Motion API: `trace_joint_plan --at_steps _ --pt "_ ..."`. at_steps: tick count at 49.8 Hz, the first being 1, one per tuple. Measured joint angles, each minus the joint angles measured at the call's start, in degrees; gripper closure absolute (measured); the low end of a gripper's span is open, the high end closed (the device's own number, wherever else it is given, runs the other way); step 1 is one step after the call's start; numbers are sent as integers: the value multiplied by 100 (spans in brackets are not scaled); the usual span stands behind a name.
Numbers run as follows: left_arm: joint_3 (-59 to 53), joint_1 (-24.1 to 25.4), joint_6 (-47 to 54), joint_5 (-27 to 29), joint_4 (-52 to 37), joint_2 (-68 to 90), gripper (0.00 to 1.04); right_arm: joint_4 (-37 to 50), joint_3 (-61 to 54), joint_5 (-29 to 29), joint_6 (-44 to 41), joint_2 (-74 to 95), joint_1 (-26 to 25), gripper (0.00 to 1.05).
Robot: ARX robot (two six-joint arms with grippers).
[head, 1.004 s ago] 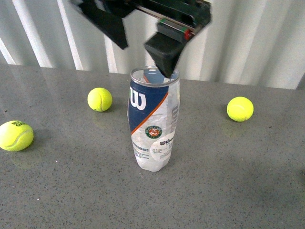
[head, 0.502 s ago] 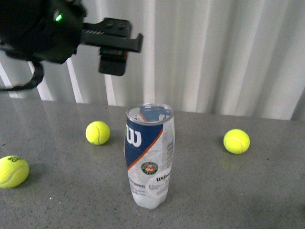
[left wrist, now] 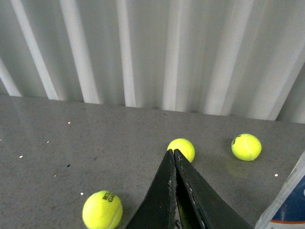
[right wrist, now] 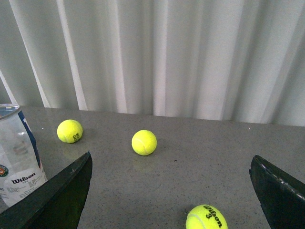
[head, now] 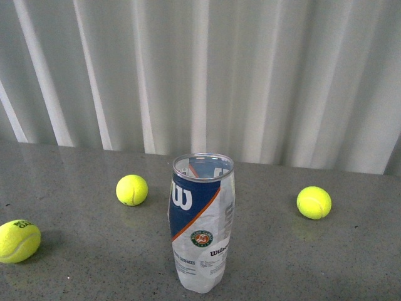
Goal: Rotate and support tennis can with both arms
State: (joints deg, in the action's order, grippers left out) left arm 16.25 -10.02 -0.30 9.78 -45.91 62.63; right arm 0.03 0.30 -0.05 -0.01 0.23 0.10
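On the grey tabletop (head: 75, 269), going left to right in the front view, lie a near-left ball (head: 18, 240) and a farther ball (head: 132, 189). Then comes the tennis can (head: 202, 229), standing upright with its long axis vertical and its open mouth up, and a third ball (head: 314, 202) lies well to its right. Neither arm shows in this view.

The left hand (left wrist: 173, 153) has its fingers pressed together, with the can at the frame's edge beside it. The right hand (right wrist: 171, 186) has its fingers wide apart and empty, and the can stands just beyond one finger (right wrist: 62, 191). Which hand is nearer I cannot tell; both seem close enough to flank it.
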Motion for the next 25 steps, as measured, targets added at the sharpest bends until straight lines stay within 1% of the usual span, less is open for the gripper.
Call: trace_joint_plan --at_steps 10,17,20,25 --pt "-741 356 0 -387 210 -960 101 0 0 0 0 0 0 7" --pt "-984 507 0 -498 455 -1432 101 0 0 -4 0 0 0 7" --pt "-1095 817 0 -901 614 -1694 101 0 0 -2 0 -2 0 7" --pt "-1217 970 0 -944 861 -2081 101 0 0 2 0 0 0 7"
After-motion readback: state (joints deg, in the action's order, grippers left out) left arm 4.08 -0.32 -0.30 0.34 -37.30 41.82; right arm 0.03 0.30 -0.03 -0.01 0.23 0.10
